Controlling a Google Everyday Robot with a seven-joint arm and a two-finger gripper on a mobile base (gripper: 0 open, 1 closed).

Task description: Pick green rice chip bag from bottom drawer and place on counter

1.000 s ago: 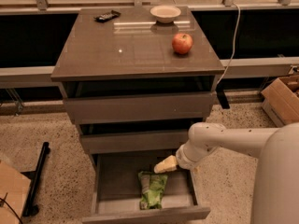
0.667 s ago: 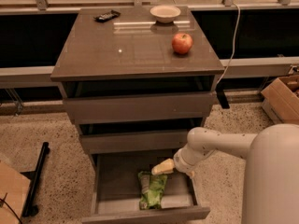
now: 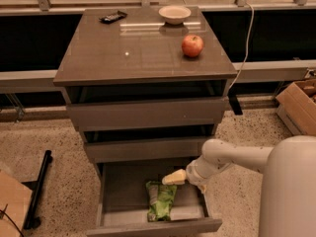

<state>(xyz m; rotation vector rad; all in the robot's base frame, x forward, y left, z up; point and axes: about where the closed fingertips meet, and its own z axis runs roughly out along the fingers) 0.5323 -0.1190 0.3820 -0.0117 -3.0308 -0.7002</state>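
The green rice chip bag (image 3: 160, 200) lies lengthwise in the open bottom drawer (image 3: 113, 191), towards its front and right of centre. My gripper (image 3: 173, 177), cream-coloured at the end of a white arm reaching in from the right, hangs inside the drawer just above the bag's far end. It holds nothing. The counter (image 3: 133, 48) is the glossy grey-brown top of the cabinet. The two drawers above are pushed in.
A red apple (image 3: 192, 45), a white bowl (image 3: 175, 14) and a small black object (image 3: 112, 17) sit on the counter. A cardboard box (image 3: 301, 105) stands on the floor at right. A black stand (image 3: 37, 189) lies at left.
My gripper has dropped slightly and edged left, closer to the bag's far end. My arm's body fills about as much of the lower right as before. The bag has not moved.
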